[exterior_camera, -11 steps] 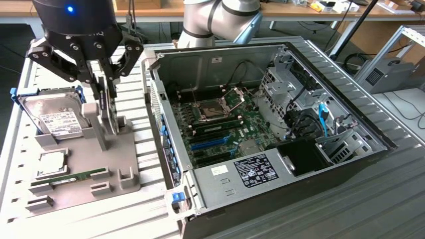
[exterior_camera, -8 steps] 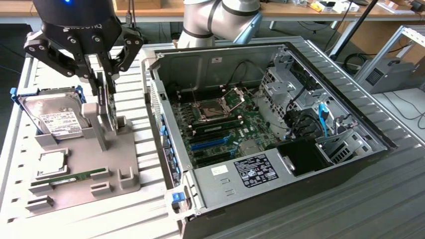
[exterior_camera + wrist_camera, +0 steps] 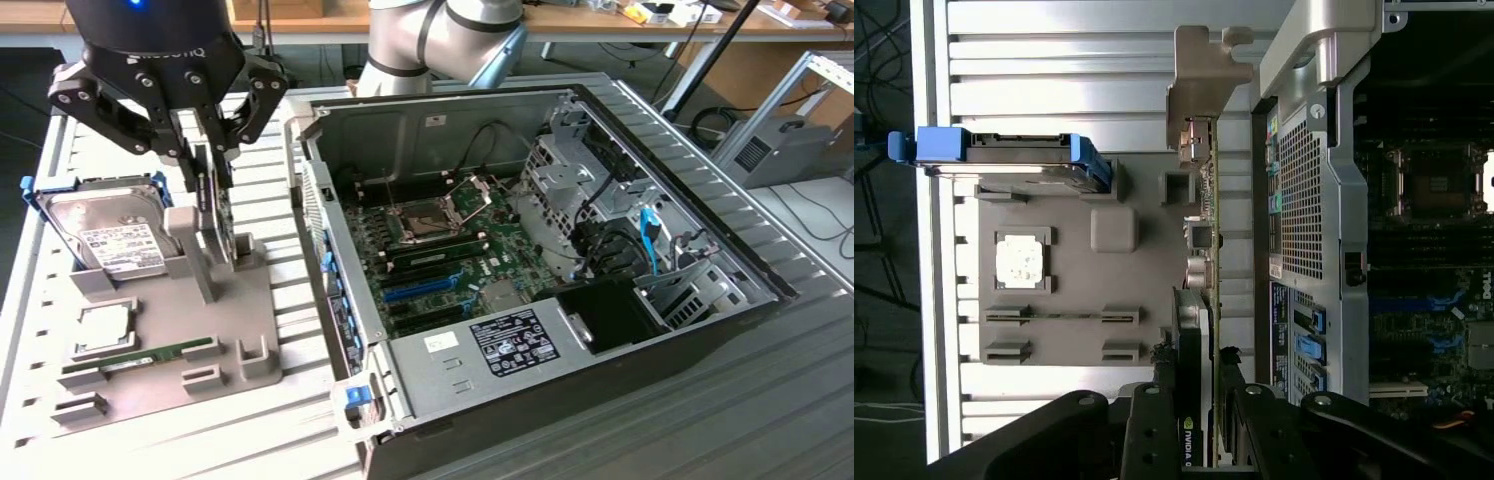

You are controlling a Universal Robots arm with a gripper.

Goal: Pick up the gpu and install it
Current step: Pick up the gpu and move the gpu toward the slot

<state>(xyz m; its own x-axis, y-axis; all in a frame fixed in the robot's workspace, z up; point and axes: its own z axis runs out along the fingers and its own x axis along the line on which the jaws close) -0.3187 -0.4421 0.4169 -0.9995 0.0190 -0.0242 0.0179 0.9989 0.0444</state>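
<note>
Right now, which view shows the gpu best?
The wrist view: the gpu runs edge-on along its full length, silver bracket to black cooler, beside the grey holder. The exterior view shows it as a thin upright sliver between the jaws, mostly hidden by them.

The gpu is seen as a thin, flat, dark card stood upright on one edge; both faces are clamped near the top by the gripper; it is placed over the grey holder tray, between the hard drive and the open computer case; whether its lower edge touches the tray cannot be told; edge-on in the wrist view, a greenish board edge, a black cooler with a green logo and a silver end bracket are shown.
</note>
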